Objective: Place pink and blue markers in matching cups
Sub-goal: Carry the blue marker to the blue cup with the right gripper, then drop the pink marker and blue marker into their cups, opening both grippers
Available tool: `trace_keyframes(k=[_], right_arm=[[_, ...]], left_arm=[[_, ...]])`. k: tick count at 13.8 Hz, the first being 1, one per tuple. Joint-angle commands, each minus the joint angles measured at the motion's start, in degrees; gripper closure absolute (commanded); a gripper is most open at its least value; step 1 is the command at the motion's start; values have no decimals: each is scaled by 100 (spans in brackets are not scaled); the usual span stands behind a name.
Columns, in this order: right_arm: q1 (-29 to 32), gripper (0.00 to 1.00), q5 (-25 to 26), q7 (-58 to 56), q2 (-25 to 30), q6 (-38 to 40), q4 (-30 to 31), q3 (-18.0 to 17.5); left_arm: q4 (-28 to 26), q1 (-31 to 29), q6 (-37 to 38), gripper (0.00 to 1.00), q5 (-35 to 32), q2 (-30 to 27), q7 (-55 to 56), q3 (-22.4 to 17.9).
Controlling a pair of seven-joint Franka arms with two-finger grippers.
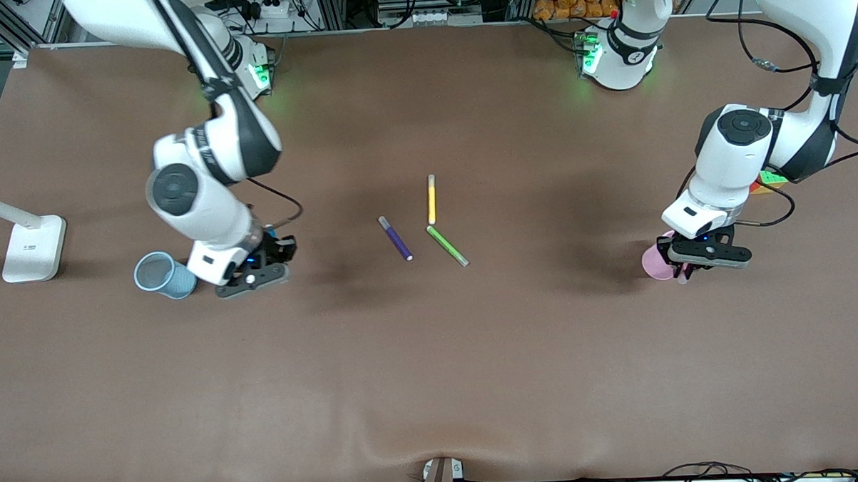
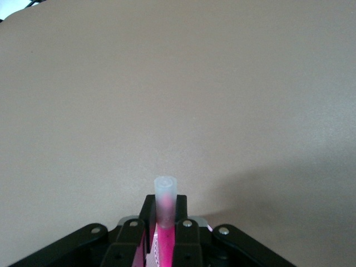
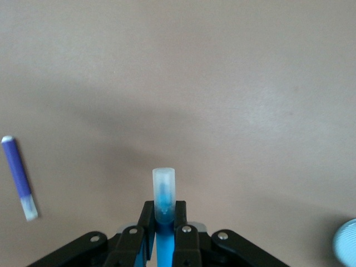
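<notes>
A: Left pincer [image 1: 687, 269], clamped on the pink marker [image 2: 165, 214], hangs at the pink cup [image 1: 656, 264]; you're near the drop.

B: And yours, the right pincer [image 1: 264, 269]?

A: Gripping the blue marker [image 3: 163, 208], just beside the blue cup [image 1: 163, 274]. Next, centre each over its rim, then release.

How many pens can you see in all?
5. Purple pen, yellow pen and green pen lie mid-table; pink marker in the left pincer, blue marker in the right pincer.
</notes>
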State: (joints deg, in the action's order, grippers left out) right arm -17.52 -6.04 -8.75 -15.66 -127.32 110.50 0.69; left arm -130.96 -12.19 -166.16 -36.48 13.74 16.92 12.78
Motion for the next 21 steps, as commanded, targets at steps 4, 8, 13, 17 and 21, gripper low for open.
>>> trace_keyframes(k=[4,8,13,17,21], right_arm=[[968,100,-1134,-3100,493,577,-11,-86],[1609,100,-2601,-5307,485,987,-116,-69],[2436,100,-3736,-7593,414,1946,-240,-60],[2954,100,-4335,-9053,274,2508,-257,-60],[3447,100,-4415,-10494,-156,2976,-503,-43]], left_arm=[[-43,-90,-127,0,-184,-3,49,58],[44,-99,-119,0,-185,-38,4,66],[474,-90,-49,0,-184,-39,13,75],[904,-55,188,0,-79,102,13,75],[1072,-46,382,0,-62,137,13,137]])
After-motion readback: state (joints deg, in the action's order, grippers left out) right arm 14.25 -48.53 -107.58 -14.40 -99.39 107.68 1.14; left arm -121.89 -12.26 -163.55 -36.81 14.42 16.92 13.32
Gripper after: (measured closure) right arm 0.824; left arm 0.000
